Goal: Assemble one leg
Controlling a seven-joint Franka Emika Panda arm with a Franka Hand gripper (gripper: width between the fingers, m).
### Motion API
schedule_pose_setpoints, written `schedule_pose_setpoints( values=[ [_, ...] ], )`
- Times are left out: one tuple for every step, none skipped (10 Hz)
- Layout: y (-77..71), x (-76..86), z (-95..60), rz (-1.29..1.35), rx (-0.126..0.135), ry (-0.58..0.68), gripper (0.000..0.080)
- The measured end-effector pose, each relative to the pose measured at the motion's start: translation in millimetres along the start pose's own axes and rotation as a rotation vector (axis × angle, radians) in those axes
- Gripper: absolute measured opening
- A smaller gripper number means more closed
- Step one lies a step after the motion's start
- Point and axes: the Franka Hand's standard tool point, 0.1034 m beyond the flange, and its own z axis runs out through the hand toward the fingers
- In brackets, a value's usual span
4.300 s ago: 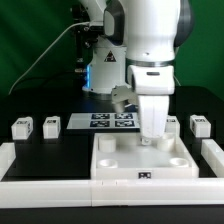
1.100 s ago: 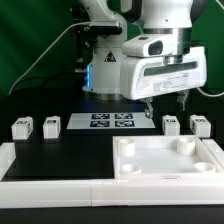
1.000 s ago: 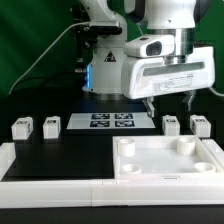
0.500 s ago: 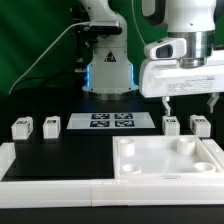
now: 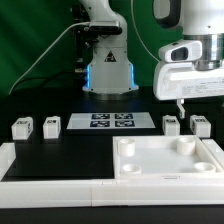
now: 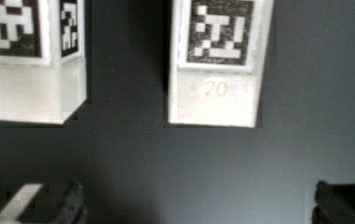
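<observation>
The two-finger gripper hung wide open, holding nothing. Beneath it stood a small white plastic block-shaped leg with a black-and-white tag, a second leg just beside.

In the exterior view the arm runs off the picture's edge, so only one finger shows. The tags on the legs are too small to read. In the wrist view two legs are cut by the edge — their tags only partly seen — and the fingertips are dark, blurred and cropped.
</observation>
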Motion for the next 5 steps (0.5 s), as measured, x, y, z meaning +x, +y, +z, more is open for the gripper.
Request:
schedule_pose_setpoints(
  values=[
    [0.2,0.7,-0.3,-0.005,-0.002,-0.007,0.0649],
    [5.9,-5.9,0.8,-0.024,-0.024,-0.105,0.0649],
    [7.7,-5.8,2.0,-0.024,-0.035,-0.19,0.0649],
    [3.9,-6.7,5.6,-0.023,-0.047,-0.255,0.0649],
    [3.5,-10.5,6.4,-0.023,-0.069,-0.364,0.0649]
  ],
)
